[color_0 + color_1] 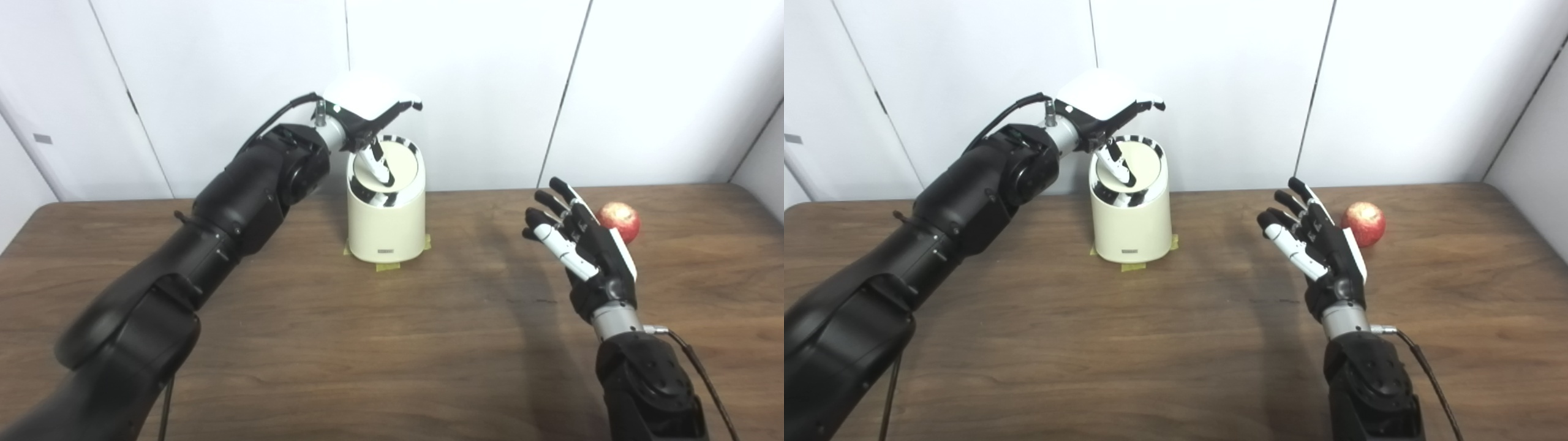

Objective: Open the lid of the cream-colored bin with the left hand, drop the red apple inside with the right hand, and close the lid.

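Note:
The cream-colored bin (387, 226) stands at the back middle of the table, its round swing lid (398, 164) tilted toward me. My left hand (367, 116) hovers over the bin's top, fingers apart, with one finger (376, 164) reaching down onto the lid. The red apple (620, 220) lies on the table at the right. My right hand (579, 242) is raised just left of the apple, palm facing left, fingers spread, holding nothing and not touching the apple.
The brown wooden table (392, 343) runs to a white panelled wall behind. Yellow tape (387, 266) marks the bin's base. A cable (698, 367) trails from my right wrist.

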